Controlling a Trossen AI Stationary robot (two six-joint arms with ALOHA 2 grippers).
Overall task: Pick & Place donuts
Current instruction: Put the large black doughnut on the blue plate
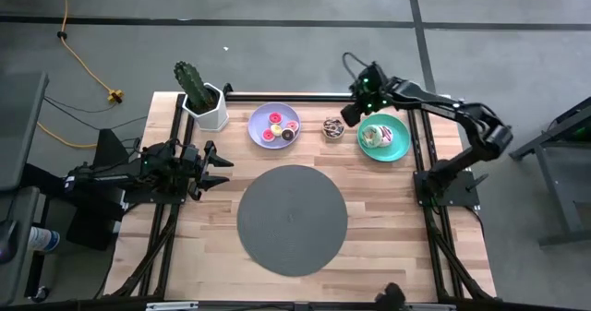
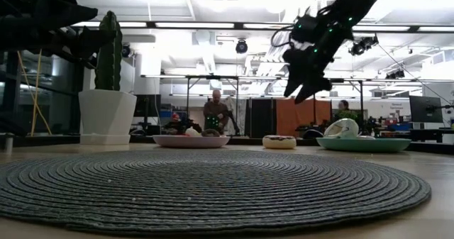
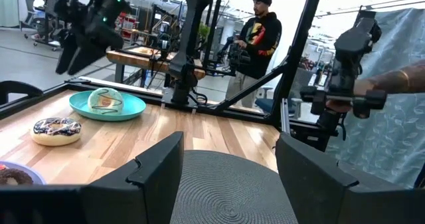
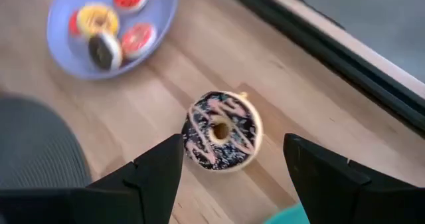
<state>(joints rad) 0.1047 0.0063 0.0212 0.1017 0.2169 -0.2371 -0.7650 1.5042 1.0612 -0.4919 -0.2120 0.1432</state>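
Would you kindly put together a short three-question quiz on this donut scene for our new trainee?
1. True or false: the chocolate donut lies on the bare table between the lavender plate and the teal plate.
2. Which gripper hangs open above that donut? A) left gripper B) right gripper
3. Fill in: the cactus stands in a ___ pot.

Key: 1 true; 2 B; 3 white.
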